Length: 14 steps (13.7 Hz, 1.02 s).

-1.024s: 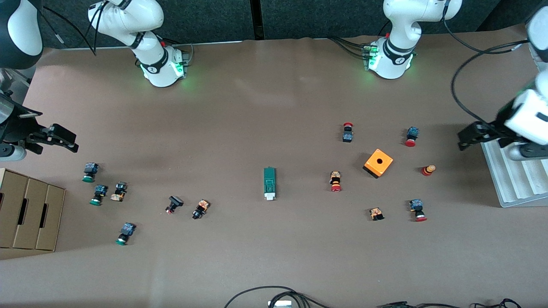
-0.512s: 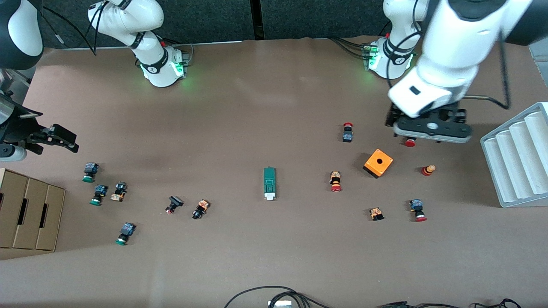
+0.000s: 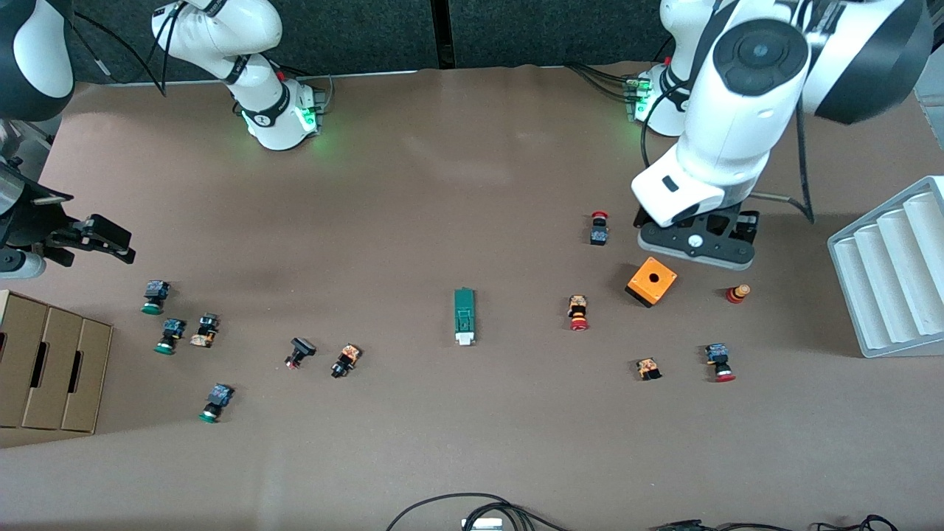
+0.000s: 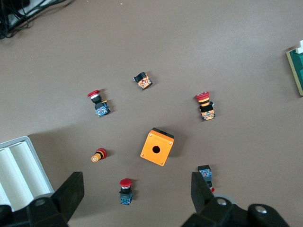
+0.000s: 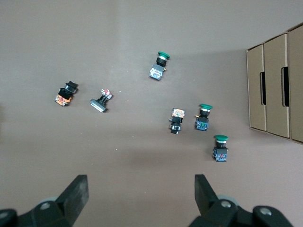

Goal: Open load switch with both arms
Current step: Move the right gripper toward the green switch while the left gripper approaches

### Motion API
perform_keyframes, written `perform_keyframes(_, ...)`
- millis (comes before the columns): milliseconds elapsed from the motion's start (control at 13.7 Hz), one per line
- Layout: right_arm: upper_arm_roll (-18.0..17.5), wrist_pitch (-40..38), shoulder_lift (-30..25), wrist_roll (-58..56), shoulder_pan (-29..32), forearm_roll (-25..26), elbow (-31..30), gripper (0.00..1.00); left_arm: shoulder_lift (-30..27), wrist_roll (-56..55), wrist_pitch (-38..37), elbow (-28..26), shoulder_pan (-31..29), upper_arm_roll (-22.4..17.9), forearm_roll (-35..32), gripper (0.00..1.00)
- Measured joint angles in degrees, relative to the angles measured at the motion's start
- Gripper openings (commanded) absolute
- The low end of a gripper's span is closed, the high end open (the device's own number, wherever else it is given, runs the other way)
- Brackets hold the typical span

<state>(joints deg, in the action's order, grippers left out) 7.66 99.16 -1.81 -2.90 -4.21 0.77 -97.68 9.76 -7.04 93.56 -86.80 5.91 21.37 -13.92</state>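
The load switch (image 3: pixel 464 316), a narrow dark green block with a white end piece, lies flat near the middle of the table. Only its edge (image 4: pixel 297 71) shows in the left wrist view. My left gripper (image 3: pixel 697 242) hangs open over a red push button (image 4: pixel 125 191) that lies beside the orange box (image 3: pixel 652 281); its black fingers (image 4: pixel 71 194) stand wide apart and hold nothing. My right gripper (image 3: pixel 110 240) waits open above the right arm's end of the table, with bare table between its fingers (image 5: pixel 78 194).
Red push buttons (image 3: pixel 578 312) lie scattered around the orange box. Green and black buttons (image 3: pixel 169 335) lie toward the right arm's end. A cardboard box (image 3: pixel 51 369) and a white ribbed rack (image 3: pixel 892 273) stand at the two table ends. Cables (image 3: pixel 472 509) lie at the near edge.
The left arm has swung in from over the white rack toward the middle and now hangs over the buttons by the orange box. The right arm has not moved.
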Motion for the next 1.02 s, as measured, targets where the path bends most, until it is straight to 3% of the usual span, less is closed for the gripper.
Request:
perform_keyframes(366,0.32,0.41,0.69,2.77,0.01,0.00,0.00,1.00,1.02,-0.65,6.64,0.02,3.88,0.24,0.01,1.00)
perform_keyframes(659,-0.35,0.77,2.76,7.67,-0.67,-0.21,-0.04,0.99,1.21,-8.52,11.89,0.01,7.19,0.30,-2.28,1.00)
perform_keyframes(1024,-0.55,0.98,9.45,22.05,-2.36,-12.06,5.15,0.99,1.25,-17.66,18.05,0.02,9.47,0.37,-4.32,1.00)
